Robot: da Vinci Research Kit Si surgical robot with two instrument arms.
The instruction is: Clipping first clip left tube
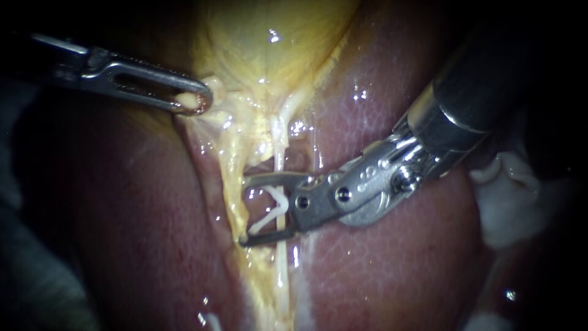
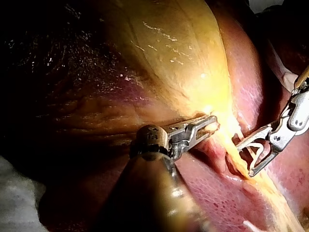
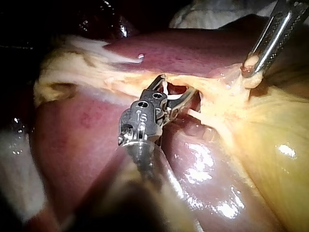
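Our right instrument's end effector (image 1: 245,211) holds a gaping white clip (image 1: 274,211) in front of the pale tube (image 1: 279,144), its tips at the yellowish left tube. Our left end effector (image 1: 199,101) grips the gallbladder (image 1: 269,43), keeping it taut. We should seat the clip fully across before squeezing.

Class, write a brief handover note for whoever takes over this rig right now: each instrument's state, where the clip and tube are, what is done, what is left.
Left instrument: jaws shut on yellowish tissue beside the gallbladder.
Right instrument: jaws stand wide apart and hold an open white clip. They cross over the pale tube above the liver, their tips only reaching the yellowish left tube.
Done: the clip is loaded and near the left tube.
Left: get the tube fully inside, squeeze the clip shut, release, back out.
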